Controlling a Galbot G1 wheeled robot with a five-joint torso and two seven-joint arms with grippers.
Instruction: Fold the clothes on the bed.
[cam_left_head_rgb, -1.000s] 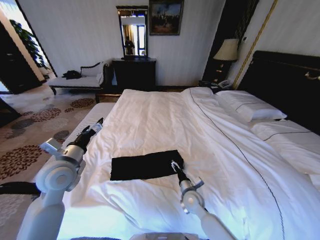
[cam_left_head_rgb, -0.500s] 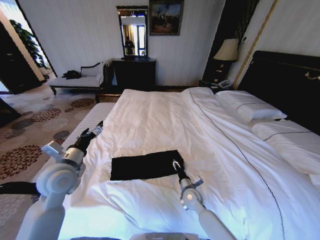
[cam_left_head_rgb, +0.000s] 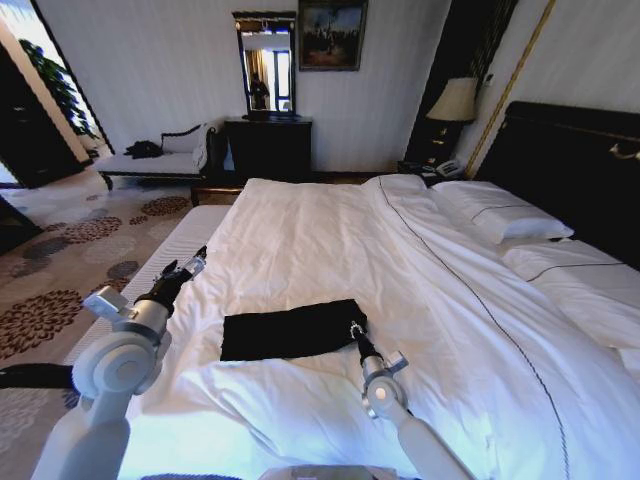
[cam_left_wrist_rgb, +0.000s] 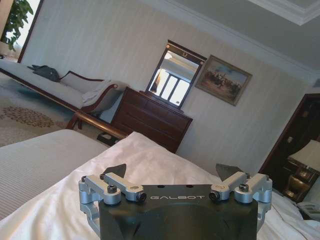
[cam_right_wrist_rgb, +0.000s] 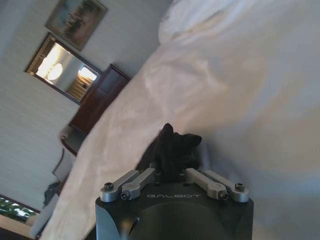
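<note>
The clothes are a black garment lying as a flat folded strip on the white bed, near its front. My right gripper is at the strip's right end. In the right wrist view this gripper is shut on a bunched-up corner of the black clothes. My left gripper hovers over the bed's left edge, well apart from the clothes. The left wrist view shows it open with nothing between its fingers.
White pillows and a dark headboard lie to the right. A chaise, a dark dresser with a mirror and a lamp stand along the far wall. Patterned carpet lies left of the bed.
My right gripper has moved slightly to the right at the clothes' right end. My left gripper has sunk a little beside the bed's left edge.
</note>
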